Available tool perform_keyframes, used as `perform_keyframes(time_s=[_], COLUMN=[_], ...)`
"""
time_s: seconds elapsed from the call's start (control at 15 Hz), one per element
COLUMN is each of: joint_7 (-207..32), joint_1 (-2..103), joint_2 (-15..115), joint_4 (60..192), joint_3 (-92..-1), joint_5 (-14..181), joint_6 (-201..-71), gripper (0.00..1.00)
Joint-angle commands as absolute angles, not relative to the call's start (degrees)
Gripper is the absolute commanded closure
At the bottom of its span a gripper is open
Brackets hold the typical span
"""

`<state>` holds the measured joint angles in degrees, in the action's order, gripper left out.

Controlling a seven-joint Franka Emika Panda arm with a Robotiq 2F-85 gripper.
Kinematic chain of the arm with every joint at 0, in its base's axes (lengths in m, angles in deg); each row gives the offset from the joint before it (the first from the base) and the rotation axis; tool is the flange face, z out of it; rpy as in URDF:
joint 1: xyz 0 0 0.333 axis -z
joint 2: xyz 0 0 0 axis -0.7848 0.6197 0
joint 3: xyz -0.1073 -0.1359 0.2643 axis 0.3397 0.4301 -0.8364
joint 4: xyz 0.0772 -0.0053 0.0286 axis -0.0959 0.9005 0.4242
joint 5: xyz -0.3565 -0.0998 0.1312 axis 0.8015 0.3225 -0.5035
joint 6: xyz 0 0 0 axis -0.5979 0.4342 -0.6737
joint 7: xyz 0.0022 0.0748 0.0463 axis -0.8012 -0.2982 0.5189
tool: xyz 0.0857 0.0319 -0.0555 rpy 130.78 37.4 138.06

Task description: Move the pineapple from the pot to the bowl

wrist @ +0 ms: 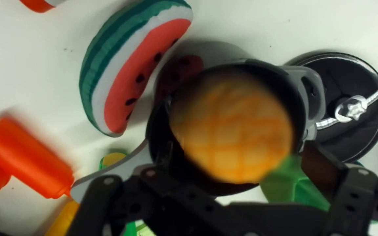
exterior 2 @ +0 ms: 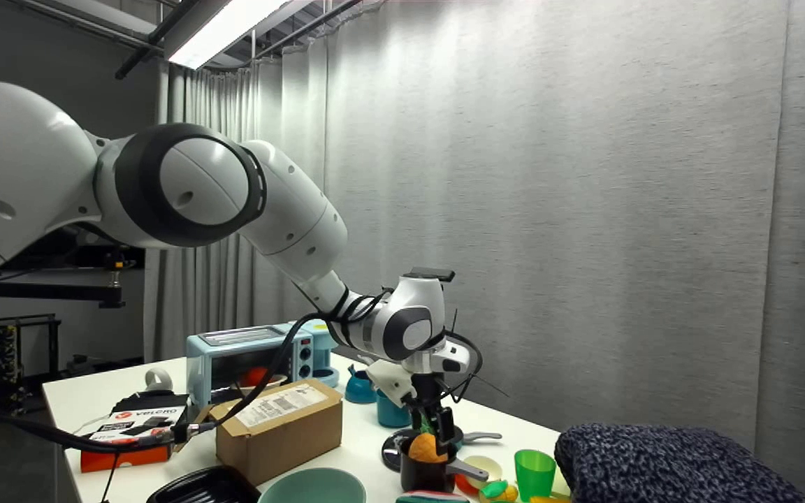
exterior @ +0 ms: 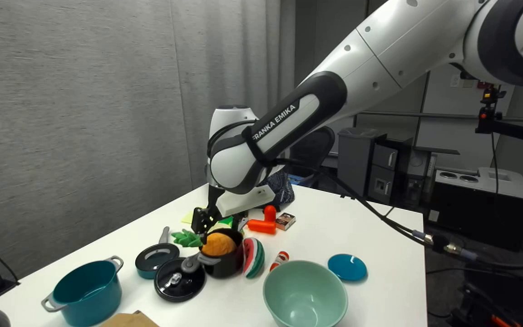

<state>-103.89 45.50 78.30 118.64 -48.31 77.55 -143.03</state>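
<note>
The pineapple [exterior: 218, 244] sits in the black pot [exterior: 226, 265], its orange body rising above the rim. Its green leafy top points out over the pot's edge. It also shows in an exterior view [exterior 2: 427, 447] and, blurred, in the wrist view [wrist: 235, 127]. The pot also shows in the wrist view [wrist: 161, 127]. My gripper [exterior: 221, 232] points down over the pot with its fingers apart. In the wrist view the fingers [wrist: 243, 160] stand either side of the pineapple; contact cannot be told. The mint-green bowl [exterior: 304, 293] stands apart; its inside shows no contents.
A watermelon slice [exterior: 253, 257] leans by the pot. A black lid [exterior: 180, 279], a small pan [exterior: 156, 258] and a teal pot [exterior: 86, 295] stand nearby. A red-orange bottle [exterior: 262, 226] and a blue dish [exterior: 347, 267] lie on the table. A cardboard box [exterior 2: 284, 429] shows too.
</note>
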Motion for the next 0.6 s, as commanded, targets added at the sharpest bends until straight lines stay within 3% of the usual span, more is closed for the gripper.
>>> perform_keyframes(time_s=[0.0,0.07,0.2,0.53], joint_7=[-104.8,-105.3,-105.9,-107.7], joint_1=[46.0,45.9,45.9,45.9], joint_2=[80.9,81.2,81.6,81.9], joint_4=[116.4,116.2,116.0,114.9], joint_3=[-48.6,-48.2,-47.9,-47.0], joint_5=[75.7,75.8,75.9,76.0], joint_6=[-144.5,-144.7,-145.2,-144.9], gripper=[0.0,0.25,0.32,0.71])
